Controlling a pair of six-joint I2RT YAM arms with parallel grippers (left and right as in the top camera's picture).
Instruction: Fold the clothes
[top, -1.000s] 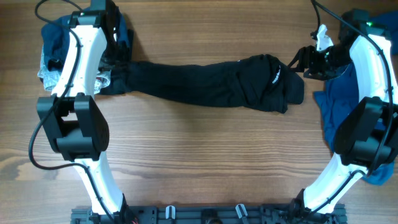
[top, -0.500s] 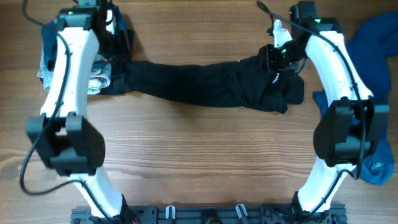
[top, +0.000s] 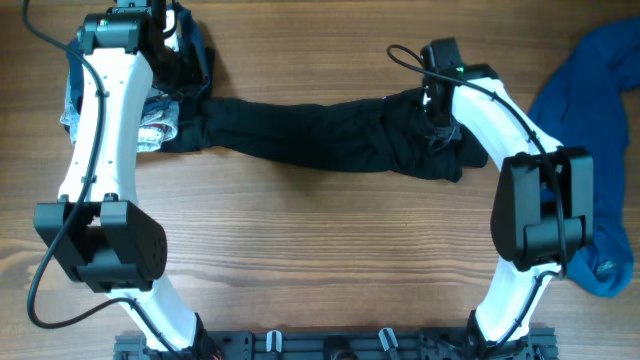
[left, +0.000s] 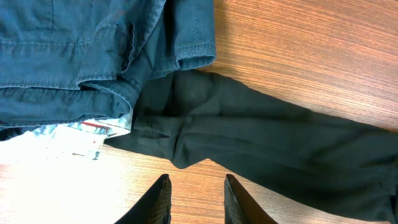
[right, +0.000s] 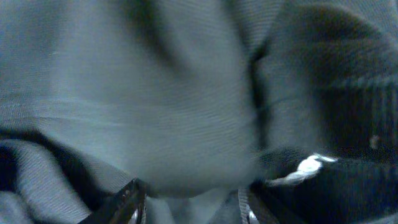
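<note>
1. Your right gripper (right: 188, 202) has swung in from the 3 o'clock edge. It now presses into the 2 o'clock end of the black garment (top: 320, 140), jaws partly open, cloth bulging between them, perhaps pinched.
2. Your left gripper (left: 196, 200) hovers at the garment's 10 o'clock end, jaws narrowly apart and empty, near the denim pile (left: 74, 43).
3. You now have both ends covered, so closing on each likely comes next.
4. You have left the blue cloth (top: 590, 80) at 3 o'clock unfolded.

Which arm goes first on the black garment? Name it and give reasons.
Likely right. The right gripper is down on the black garment at its bunched end, jaws partly open with cloth between them. The left gripper hangs partly open, high over the cloth's other end.
</note>
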